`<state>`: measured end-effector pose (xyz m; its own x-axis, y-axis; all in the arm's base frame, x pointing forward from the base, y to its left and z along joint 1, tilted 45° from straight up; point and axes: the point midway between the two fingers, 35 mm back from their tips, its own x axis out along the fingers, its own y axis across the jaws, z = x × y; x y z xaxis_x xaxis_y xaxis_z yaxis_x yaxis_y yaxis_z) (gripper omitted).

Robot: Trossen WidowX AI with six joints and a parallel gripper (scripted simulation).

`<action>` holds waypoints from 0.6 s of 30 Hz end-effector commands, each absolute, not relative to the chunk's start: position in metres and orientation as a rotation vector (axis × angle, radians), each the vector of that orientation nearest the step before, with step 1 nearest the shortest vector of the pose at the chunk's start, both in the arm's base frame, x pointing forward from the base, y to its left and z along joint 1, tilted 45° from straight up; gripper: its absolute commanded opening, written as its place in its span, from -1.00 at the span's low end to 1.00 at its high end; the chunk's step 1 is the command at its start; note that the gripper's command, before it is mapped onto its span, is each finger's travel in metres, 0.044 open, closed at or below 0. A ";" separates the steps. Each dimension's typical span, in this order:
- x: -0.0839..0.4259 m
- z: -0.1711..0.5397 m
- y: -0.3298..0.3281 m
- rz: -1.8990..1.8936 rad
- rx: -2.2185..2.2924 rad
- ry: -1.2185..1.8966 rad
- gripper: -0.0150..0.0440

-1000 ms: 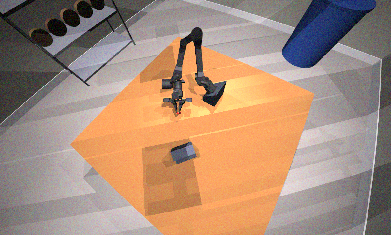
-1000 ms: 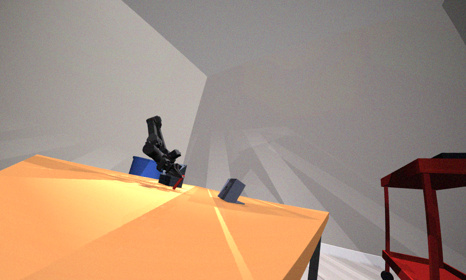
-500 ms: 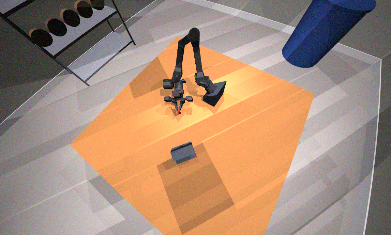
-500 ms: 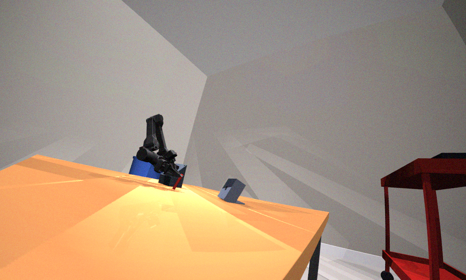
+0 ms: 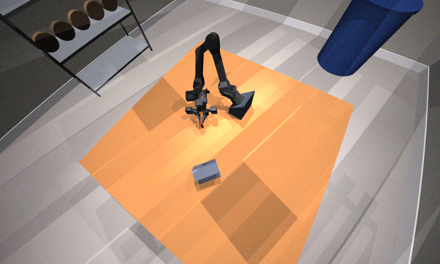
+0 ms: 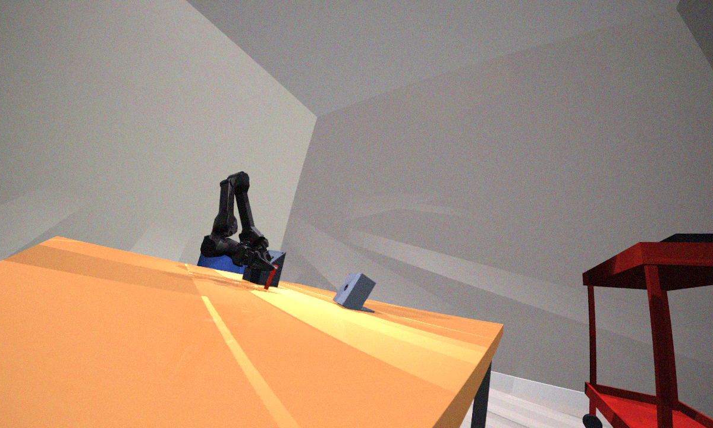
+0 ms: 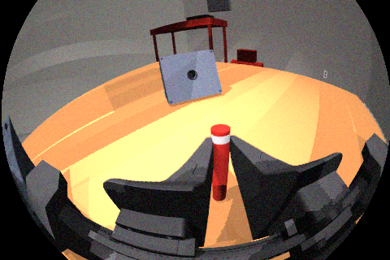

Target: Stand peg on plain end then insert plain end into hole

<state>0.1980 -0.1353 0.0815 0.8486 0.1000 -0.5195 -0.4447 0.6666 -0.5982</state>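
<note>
My gripper (image 5: 201, 123) (image 6: 274, 267) (image 7: 220, 141) is shut on the red peg (image 5: 201, 125) (image 6: 270, 279) (image 7: 220, 166), gripping it near its banded end. The white band is at the top and the plain end points down. In the exterior view the peg leans slightly from upright, its lower end at or just above the table (image 5: 280, 131) (image 6: 135, 340) (image 7: 138, 142); contact is not clear. The blue-grey sloped panel (image 5: 207, 171) (image 6: 356, 291) (image 7: 179, 83) stands ahead of the gripper. Its hole (image 6: 345, 287) (image 7: 192, 75) is empty, facing the arm.
The arm's base sits on a dark wedge-shaped block (image 5: 242, 110) beside the gripper. Off the table are a blue bin (image 5: 356, 42), a shelf rack (image 5: 93, 40) and a red cart (image 6: 640, 266) (image 7: 210, 36).
</note>
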 end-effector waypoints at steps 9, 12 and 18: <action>0.195 0.083 -0.137 0.335 -0.780 0.437 -0.32; 0.195 0.082 -0.138 0.336 -0.780 0.436 -0.32; 0.194 0.080 -0.140 0.333 -0.779 0.438 -0.32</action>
<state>0.1939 -0.1392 0.0813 0.8597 0.1260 -0.4950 -0.4425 0.6676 -0.5987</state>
